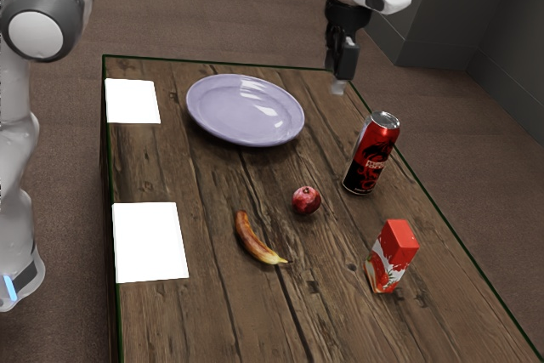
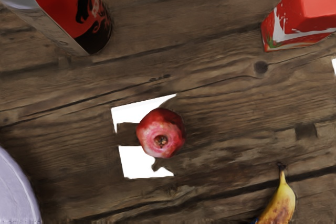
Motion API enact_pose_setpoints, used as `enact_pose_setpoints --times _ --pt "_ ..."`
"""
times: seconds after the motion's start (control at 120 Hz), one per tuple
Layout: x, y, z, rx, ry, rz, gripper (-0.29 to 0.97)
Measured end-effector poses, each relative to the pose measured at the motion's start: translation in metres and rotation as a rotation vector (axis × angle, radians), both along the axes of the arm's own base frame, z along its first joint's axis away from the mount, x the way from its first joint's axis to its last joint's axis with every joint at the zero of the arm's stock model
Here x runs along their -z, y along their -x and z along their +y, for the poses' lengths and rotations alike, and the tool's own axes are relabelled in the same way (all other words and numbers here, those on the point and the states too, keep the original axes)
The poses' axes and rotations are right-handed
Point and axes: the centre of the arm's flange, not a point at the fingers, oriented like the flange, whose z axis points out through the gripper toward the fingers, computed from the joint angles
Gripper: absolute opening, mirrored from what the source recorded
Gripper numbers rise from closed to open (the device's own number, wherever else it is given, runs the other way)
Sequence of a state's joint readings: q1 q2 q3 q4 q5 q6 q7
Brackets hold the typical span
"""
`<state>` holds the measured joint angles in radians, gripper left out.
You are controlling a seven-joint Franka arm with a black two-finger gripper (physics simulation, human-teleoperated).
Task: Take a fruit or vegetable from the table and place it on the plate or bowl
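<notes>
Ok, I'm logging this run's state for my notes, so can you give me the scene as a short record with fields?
surface: wooden table
target: lavender plate, nothing on it
fruit: pomegranate and banana, both lying on the table, apart from each other and from the plate
clutter: red soda can and red and white carton, both standing
gripper: gripper raised above the table, touching nothing
task state: no fruit on the plate yet

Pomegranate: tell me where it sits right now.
The pomegranate lies near the middle of the table, touching nothing: the banana toward the exterior view's left, the red can toward the exterior view's right, the plate beyond it.
</notes>
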<state>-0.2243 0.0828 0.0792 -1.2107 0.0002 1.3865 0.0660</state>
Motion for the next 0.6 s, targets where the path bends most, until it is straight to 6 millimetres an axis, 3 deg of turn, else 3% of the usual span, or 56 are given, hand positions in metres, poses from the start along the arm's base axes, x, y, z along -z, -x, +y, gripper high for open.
enact_pose_setpoints --times 0.133,0.208,0.267,0.317,0.367,0.4,0.467,0.533,0.6 --pt "0.004 0.000 0.053 -0.117 0.020 0.047 0.66" --pt "0.007 0.004 0.055 -0.136 0.011 0.084 0.66" --pt "0.010 0.020 0.040 -0.114 0.003 0.121 0.66" --pt "0.018 0.081 0.023 -0.074 0.000 0.145 0.66" --pt "0.039 0.132 -0.025 0.010 -0.052 0.145 0.66" --pt "0.048 0.151 -0.054 0.067 -0.089 0.132 0.66" --pt "0.067 0.161 -0.069 0.123 -0.113 0.125 0.66" --pt "0.090 0.157 -0.066 0.123 -0.117 0.147 0.66" --pt "0.084 0.139 -0.079 0.161 -0.115 0.160 0.66"
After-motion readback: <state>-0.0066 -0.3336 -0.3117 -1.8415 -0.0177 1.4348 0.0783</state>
